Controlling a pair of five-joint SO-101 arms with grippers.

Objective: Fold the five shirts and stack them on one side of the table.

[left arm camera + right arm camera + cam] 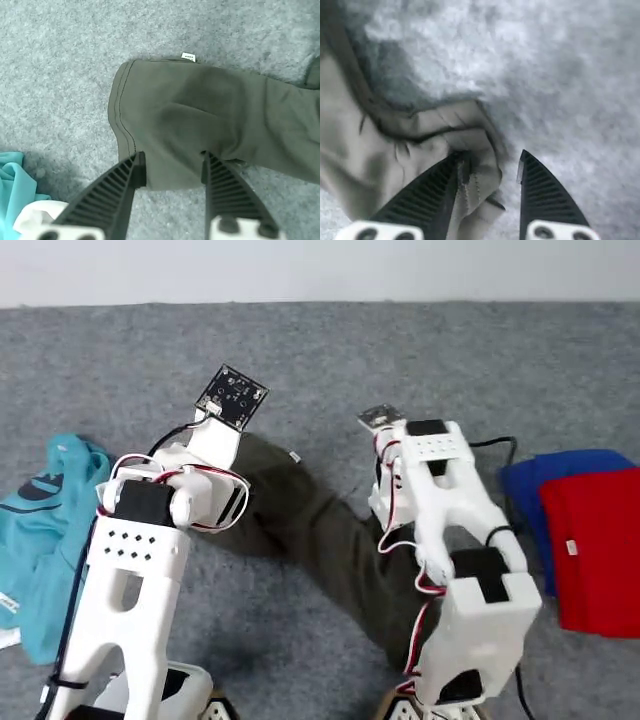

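An olive shirt (330, 540) lies spread between the two arms on the grey carpeted table. In the left wrist view my left gripper (172, 167) is open, its fingertips (131, 172) straddling the near edge of the olive shirt (210, 115) by a hemmed opening. My right gripper (487, 162) is open too, with a bunched fold of the olive shirt (470, 135) between its fingers (532, 175). A crumpled teal shirt (50, 530) lies at the left. Folded blue (535, 485) and red (595, 545) shirts lie at the right, the red on top of the blue.
The left arm (150, 530) stands beside the teal shirt (12, 185); the right arm (450, 510) stands close to the folded pile. Bare grey carpet (330, 350) stretches across the back of the table to a white wall.
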